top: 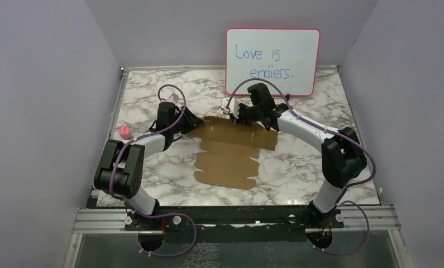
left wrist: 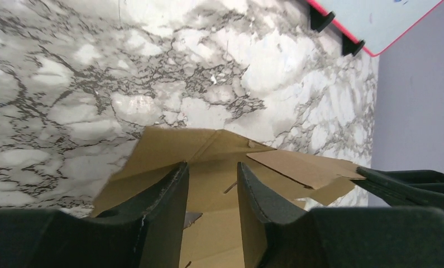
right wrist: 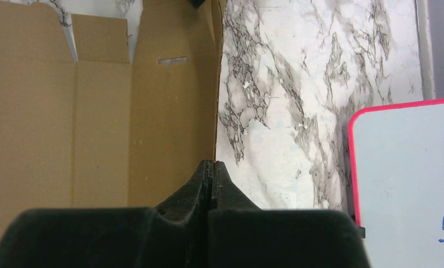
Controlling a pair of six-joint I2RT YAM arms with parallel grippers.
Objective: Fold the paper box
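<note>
With the right jaws pinched shut on the edge of the paper box [top: 230,156] and the left jaws apart over it, the sheet could be torn if pulled unevenly.

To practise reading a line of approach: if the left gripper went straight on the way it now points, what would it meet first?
Probably the paper box: the left gripper, fingers apart, points down at its flat brown panel, though depth is unclear.
</note>
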